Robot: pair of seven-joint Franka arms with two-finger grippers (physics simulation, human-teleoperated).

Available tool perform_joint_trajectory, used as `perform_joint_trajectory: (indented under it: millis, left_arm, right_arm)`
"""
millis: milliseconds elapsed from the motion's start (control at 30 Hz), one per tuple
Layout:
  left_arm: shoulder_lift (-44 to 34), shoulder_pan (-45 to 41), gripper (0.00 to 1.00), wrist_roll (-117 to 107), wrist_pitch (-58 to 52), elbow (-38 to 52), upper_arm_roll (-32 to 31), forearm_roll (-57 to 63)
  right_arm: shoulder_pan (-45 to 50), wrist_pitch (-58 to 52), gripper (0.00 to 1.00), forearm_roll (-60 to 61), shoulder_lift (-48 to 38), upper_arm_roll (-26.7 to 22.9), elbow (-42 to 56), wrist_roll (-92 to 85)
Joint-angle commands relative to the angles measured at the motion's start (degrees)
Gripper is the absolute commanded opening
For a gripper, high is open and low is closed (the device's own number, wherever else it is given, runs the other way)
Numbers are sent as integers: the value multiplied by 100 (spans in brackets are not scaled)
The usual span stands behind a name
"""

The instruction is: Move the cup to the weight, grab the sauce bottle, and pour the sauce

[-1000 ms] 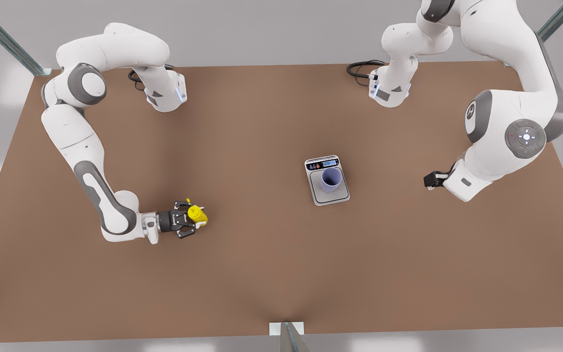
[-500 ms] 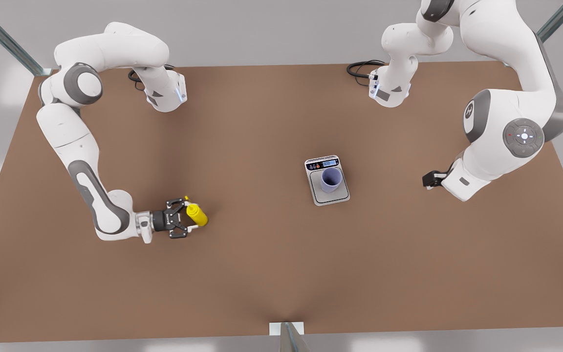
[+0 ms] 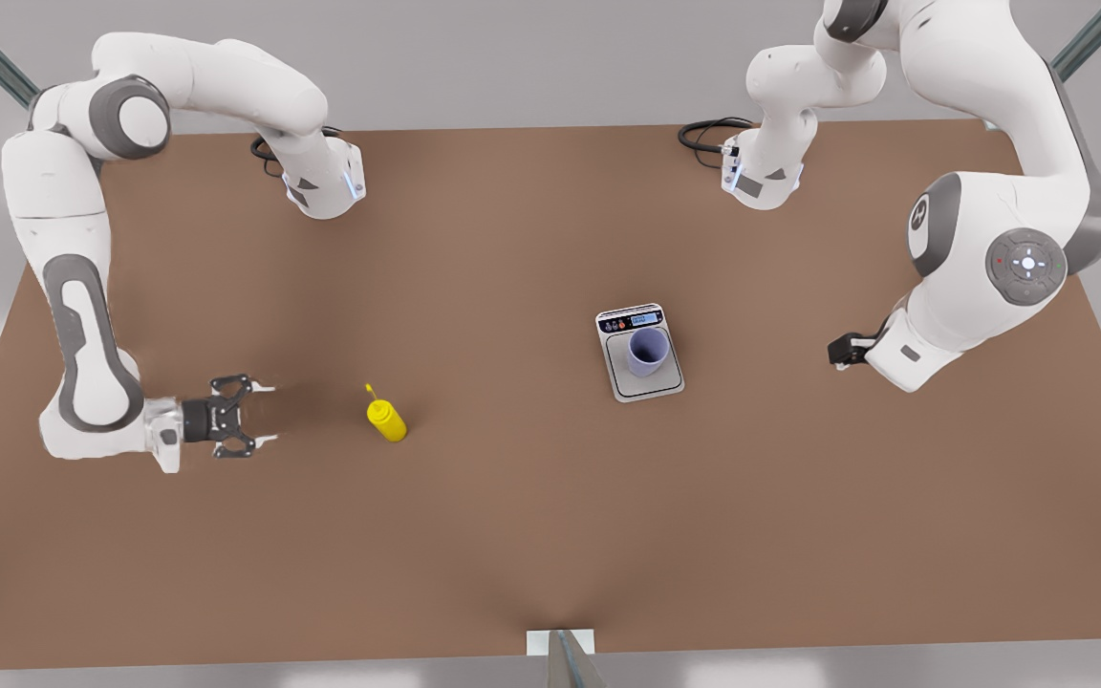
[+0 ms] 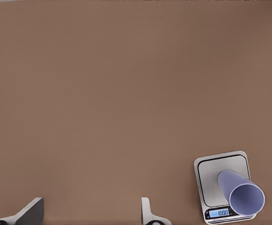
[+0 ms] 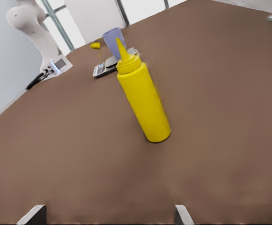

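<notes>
Sauce bottle [image 3: 386, 418] stood upright on the table [image 3: 512, 535], well apart from the scale [image 3: 640, 353], which carried the cup [image 3: 648, 351]. Facing the bottle from the side away from the scale, the right gripper [image 3: 259, 416] held its fingers wide and empty. The left gripper [image 4: 91, 213], fingers spread, waited beyond the scale's opposite side.

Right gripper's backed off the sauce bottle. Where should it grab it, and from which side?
Grip the sauce bottle around its straight yellow body, below the shoulder, not the thin nozzle. It stands upright on the table, so come in level from the front view's left, where the right gripper waits open, facing it. The left gripper waits beyond the weight.
</notes>
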Motion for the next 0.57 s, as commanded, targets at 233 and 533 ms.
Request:
perform_joint_trajectory:
  millis: [233,533]
  left_arm:
    - [-111,0,100,9,-53,-14,0,172]
    - [-93,0,100,0,-53,-14,17,146]
  right_arm:
    - [2439,250,100,-2120,-1230,-1730,1293,6164]
    - [4039,426,100,-2137,-3129,-2987,-184,9795]
